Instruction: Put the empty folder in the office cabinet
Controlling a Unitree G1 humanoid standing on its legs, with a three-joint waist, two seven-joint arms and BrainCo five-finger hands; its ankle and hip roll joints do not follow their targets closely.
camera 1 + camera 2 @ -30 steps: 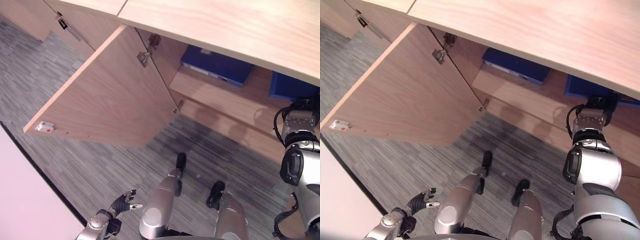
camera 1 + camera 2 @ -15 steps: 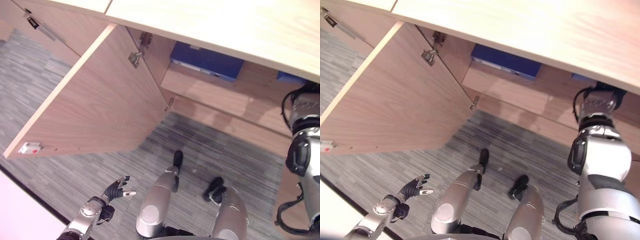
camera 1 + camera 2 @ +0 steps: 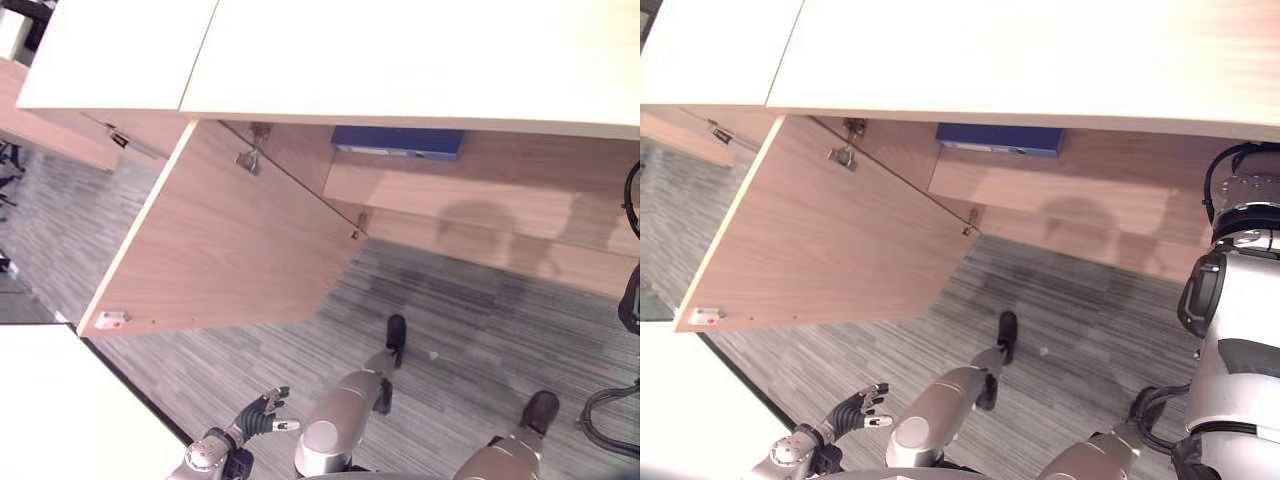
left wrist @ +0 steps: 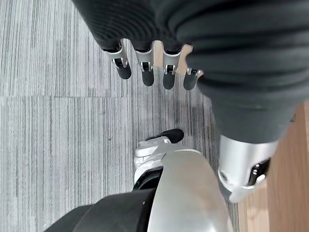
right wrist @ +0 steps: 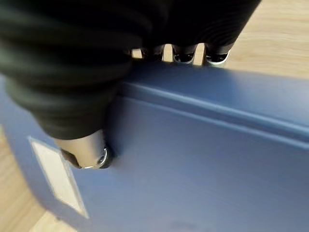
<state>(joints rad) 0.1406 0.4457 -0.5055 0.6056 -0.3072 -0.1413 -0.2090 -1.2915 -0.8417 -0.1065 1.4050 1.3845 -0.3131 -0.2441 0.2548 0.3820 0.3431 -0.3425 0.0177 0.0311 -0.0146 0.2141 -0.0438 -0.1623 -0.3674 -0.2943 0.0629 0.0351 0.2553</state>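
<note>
Inside the light wood office cabinet point(image 3: 480, 185), on its shelf under the pale top, we have a flat blue folder point(image 3: 398, 141) lying with its white-labelled spine facing out, beside the open wooden cabinet door point(image 3: 230, 250) that swings out over the grey striped carpet point(image 3: 470, 310). That door stands wide so that we can reach the shelf without fouling it. In the right wrist view our right hand point(image 5: 87, 145) is clamped on a second blue folder with a white label point(image 5: 203, 159), fingers hooked over its far edge and thumb pressed on the near face, a hold that keeps the thin cover from slipping while we carry it. Light wood shows just behind it, so we judge it is at or near the shelf, though we cannot tell whether it is resting there. Our left hand point(image 4: 152, 67) hangs low over the carpet, well apart from the cabinet, its fingers loosely spread and holding nothing, kept out of the way. What seems left is to set the held folder down and let go.
</note>
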